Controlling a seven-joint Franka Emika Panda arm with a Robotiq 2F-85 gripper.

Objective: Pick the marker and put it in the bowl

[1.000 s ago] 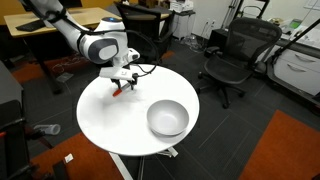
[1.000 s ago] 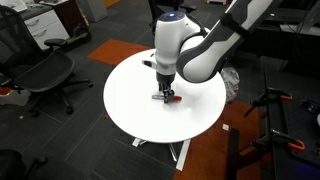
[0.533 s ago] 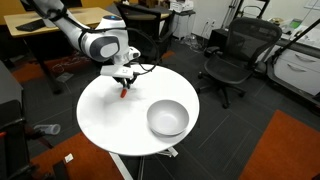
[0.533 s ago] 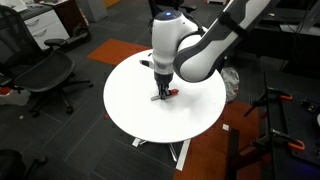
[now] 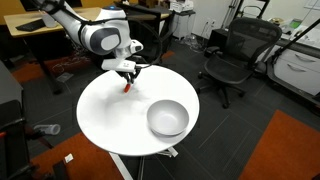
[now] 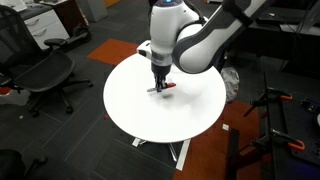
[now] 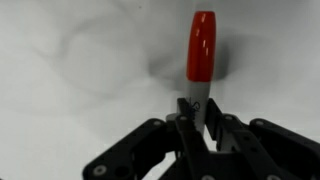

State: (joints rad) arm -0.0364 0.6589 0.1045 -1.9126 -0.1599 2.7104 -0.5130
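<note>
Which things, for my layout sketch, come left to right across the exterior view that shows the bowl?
marker → bowl → black office chair

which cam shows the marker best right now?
Wrist view: the marker stands large and sharp, clamped in the gripper. Both exterior views show only a small red sliver under the gripper.
</note>
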